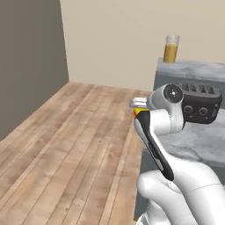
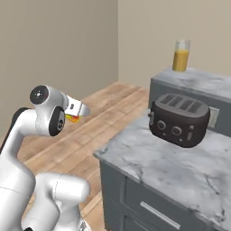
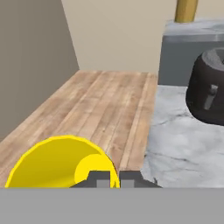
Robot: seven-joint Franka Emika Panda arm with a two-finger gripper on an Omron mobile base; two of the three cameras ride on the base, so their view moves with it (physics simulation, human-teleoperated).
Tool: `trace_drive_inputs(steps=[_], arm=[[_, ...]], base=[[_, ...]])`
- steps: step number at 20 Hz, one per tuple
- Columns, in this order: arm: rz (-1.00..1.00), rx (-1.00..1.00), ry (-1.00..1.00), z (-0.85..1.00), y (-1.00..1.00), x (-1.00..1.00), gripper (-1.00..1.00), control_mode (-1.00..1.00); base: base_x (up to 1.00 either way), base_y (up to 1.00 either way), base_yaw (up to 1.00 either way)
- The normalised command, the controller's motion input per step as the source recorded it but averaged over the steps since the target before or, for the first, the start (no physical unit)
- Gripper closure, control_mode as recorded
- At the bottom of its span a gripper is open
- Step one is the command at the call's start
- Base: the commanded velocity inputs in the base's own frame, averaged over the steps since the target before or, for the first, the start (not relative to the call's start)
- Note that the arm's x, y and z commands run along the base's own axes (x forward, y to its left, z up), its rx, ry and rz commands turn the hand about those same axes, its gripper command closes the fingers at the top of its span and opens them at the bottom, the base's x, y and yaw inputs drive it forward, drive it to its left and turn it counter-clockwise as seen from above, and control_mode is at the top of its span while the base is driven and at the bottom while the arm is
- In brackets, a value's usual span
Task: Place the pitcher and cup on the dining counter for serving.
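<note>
The light is even and soft in all three views, bright without any visible source. Shadows are faint: the toaster point(image 2: 180, 120) throws only a weak dark patch onto the marble bench point(image 2: 180, 171) beneath it. No glare shows on the pitcher point(image 1: 171, 48). The pictures are coarse and slightly soft, with jagged edges. In the hand view the yellow cup point(image 3: 61, 162) sits close and looks flat, its rim pixelated.

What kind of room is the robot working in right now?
Most likely a home kitchen: a dark toaster sits on a marble worktop with a drawer below, and a pitcher of orange drink stands on the raised dining counter behind it. Wood plank floor runs alongside.
</note>
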Motion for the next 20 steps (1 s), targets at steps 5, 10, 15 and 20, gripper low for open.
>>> trace_drive_inputs(steps=[5, 10, 15, 20], arm=[[0.00, 0.00, 0.00, 0.00, 0.00, 0.00, 1.00, 1.00], [0.00, 0.00, 0.00, 0.00, 0.00, 0.00, 1.00, 1.00], [0.00, 0.00, 0.00, 0.00, 0.00, 0.00, 1.00, 1.00], [0.00, 0.00, 0.00, 0.00, 0.00, 0.00, 1.00, 1.00]], base=[[1.00, 1.00, -0.01], [1.00, 1.00, -0.11], [1.00, 0.95, -0.37], [1.00, 0.73, -0.51]])
